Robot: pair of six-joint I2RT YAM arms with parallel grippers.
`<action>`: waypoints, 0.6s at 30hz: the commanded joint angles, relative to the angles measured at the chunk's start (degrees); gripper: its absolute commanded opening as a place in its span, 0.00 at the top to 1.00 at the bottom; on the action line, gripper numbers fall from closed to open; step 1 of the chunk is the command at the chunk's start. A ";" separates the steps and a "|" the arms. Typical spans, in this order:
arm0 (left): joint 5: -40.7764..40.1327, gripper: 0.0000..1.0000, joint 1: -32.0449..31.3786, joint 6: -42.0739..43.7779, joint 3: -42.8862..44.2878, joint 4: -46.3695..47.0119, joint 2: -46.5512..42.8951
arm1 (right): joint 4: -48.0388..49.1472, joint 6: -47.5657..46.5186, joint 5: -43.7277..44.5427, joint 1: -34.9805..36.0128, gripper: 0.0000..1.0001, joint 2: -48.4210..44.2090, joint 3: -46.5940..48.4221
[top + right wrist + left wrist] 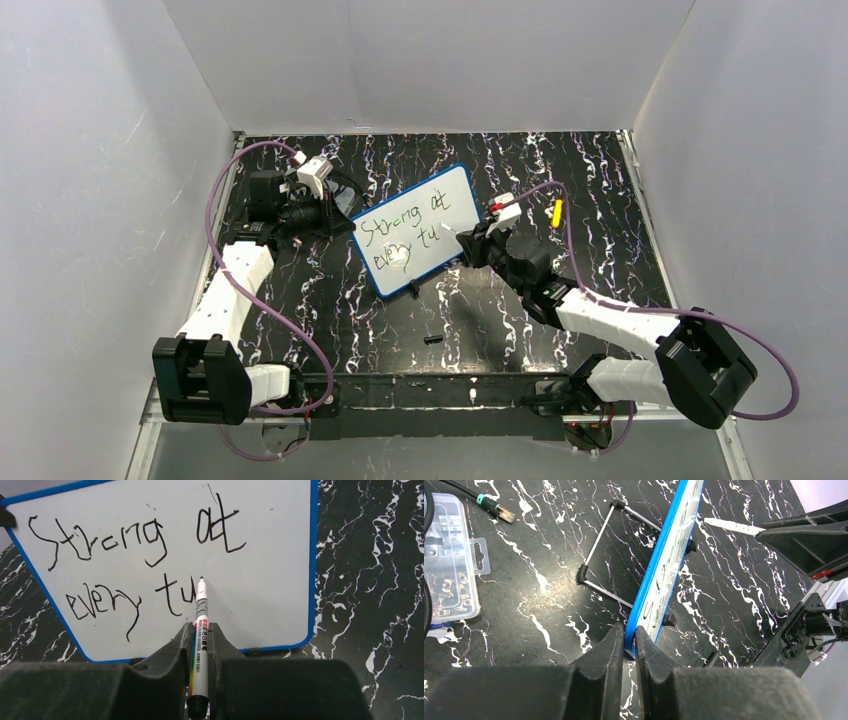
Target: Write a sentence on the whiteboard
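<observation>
The whiteboard point(415, 232), white with a blue rim, stands tilted on a wire stand in the middle of the table. The sentence point(130, 565) on it reads "Strong at" and below "every tu". My left gripper point(628, 640) is shut on the whiteboard's blue edge point(659, 575) at its left corner. My right gripper point(200, 635) is shut on a white marker point(201, 630), whose tip hovers over the board just right of the "u". In the top view my right gripper point(472, 242) is at the board's right side and my left gripper point(335, 218) at its left side.
The wire stand point(596, 565) props the board from behind. A clear plastic parts box point(446, 565) and a cable plug point(494, 509) lie on the table. A yellow object point(557, 212) lies right of the board, a small dark piece point(432, 340) in front. White walls enclose the table.
</observation>
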 commanded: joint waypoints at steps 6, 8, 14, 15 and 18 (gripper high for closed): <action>0.86 1.00 -0.32 0.58 0.17 -1.12 -1.35 | 4.94 -1.26 -1.16 -0.21 0.99 3.45 3.90; 0.82 1.00 -0.29 0.58 0.13 -1.12 -1.29 | 5.04 -1.27 -0.79 -0.22 0.99 4.34 3.88; 0.85 1.00 -0.32 0.58 0.17 -1.12 -1.40 | 4.55 -1.20 1.66 -0.30 0.99 4.59 2.49; 0.85 1.00 -0.26 0.58 0.17 -1.12 -1.40 | 4.16 -1.08 1.96 -0.30 0.99 4.39 2.17; 0.90 1.00 -0.30 0.58 0.17 -1.12 -1.36 | 3.32 -0.40 2.10 -0.30 0.99 3.91 0.78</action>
